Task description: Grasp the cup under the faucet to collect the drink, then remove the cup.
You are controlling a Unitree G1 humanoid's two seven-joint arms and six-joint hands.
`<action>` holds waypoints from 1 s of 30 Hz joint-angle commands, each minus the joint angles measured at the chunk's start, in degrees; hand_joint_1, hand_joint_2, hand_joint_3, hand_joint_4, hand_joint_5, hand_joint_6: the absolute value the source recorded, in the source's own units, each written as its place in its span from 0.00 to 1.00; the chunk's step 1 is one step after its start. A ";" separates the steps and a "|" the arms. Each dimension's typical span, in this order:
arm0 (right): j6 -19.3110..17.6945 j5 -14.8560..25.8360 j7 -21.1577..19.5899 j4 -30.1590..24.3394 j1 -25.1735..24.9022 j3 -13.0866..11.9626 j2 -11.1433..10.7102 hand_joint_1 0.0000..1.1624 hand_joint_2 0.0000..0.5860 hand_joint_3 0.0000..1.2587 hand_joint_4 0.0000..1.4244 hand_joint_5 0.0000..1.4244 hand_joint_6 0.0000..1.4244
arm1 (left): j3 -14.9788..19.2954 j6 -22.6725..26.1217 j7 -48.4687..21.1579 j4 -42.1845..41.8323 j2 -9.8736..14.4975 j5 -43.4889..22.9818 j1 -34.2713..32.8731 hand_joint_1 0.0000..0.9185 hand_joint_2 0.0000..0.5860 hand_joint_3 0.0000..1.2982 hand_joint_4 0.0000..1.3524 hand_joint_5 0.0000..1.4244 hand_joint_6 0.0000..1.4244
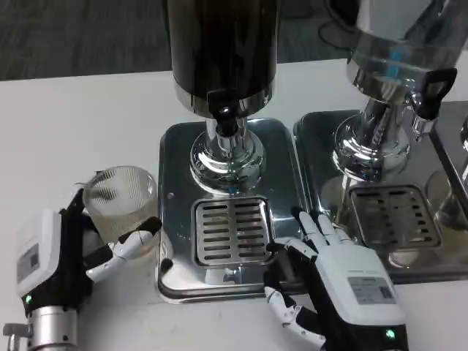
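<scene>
The cup [121, 201] is a clear ribbed glass. It stands upright on the white worktop [73, 124], just beside the left edge of the steel base [175, 146] of the dark dispenser [223, 51]. It is not under the faucet [225, 113]; the faucet is to the right of it and further back, above the slotted grate [232, 232]. I can see no drink inside the cup.

The left hand [69, 248] is closing on the cup from its left side. Its fingers [135, 241] curl around the lower front of the glass, and others reach behind the rim on the left, but the fingers are not yet clamped on the cup.

The right hand [329, 281] lies at the front right corner of the same base, with the white back up. Its fingers are apart and point away from the robot, and they hold nothing. The fingertips are near the right edge of the grate.

To the right there is a 2nd dispenser [395, 73], shiny and silver, with a black tap handle [436, 91]. It stands on its own steel base with its own grate [395, 216]. The 2 bases are just beside each other.
</scene>
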 commanded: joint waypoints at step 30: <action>-0.26 0.79 1.28 -1.45 0.32 -0.64 -0.67 0.19 0.79 0.27 0.02 0.00 0.08 | -3.05 -1.56 14.79 -0.74 0.25 6.88 0.84 0.47 0.16 0.34 0.44 0.60 0.66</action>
